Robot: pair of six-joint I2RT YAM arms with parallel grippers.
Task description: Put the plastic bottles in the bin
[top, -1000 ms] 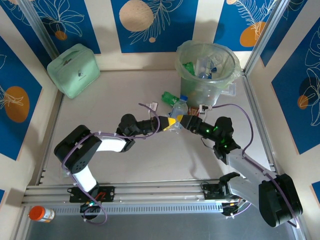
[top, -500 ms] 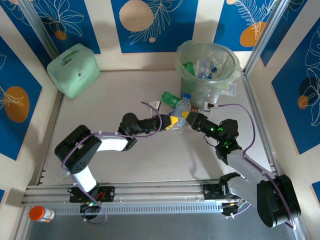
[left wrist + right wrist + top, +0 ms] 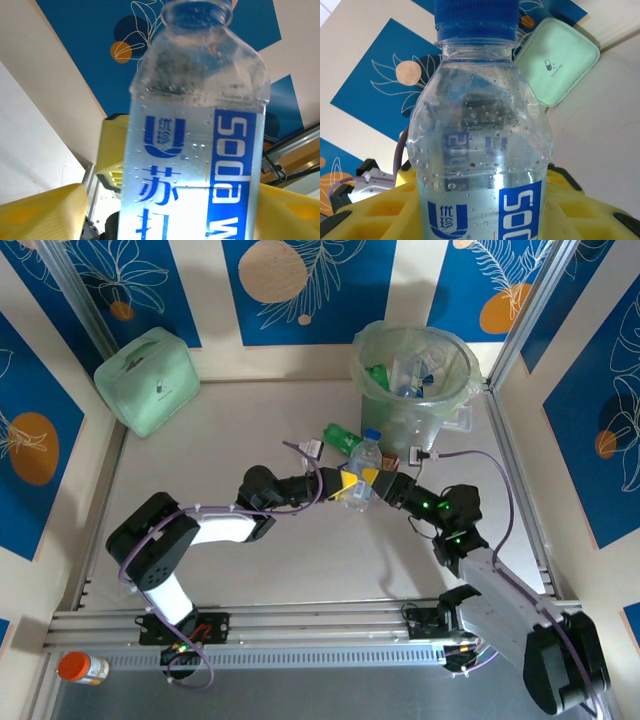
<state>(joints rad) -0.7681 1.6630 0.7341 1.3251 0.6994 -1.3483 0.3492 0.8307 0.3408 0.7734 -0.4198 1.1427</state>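
- Right gripper clamps the bottle, apparently taking it because it sits nearer the bin.
- Left gripper stands open around it.

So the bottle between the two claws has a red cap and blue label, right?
No: the cap is blue, not red, as the right wrist view shows. The rest stands: bottle with blue label, between left claw and right claw.

Wall panels showing blue leaf-and-orange print, alternating with cream stripes. Pale grey tabletop sitting evenly lit, casting soft shadows only. Aluminium rails running along near edge, posts rising at far corners. Mint-green case sitting far-left.
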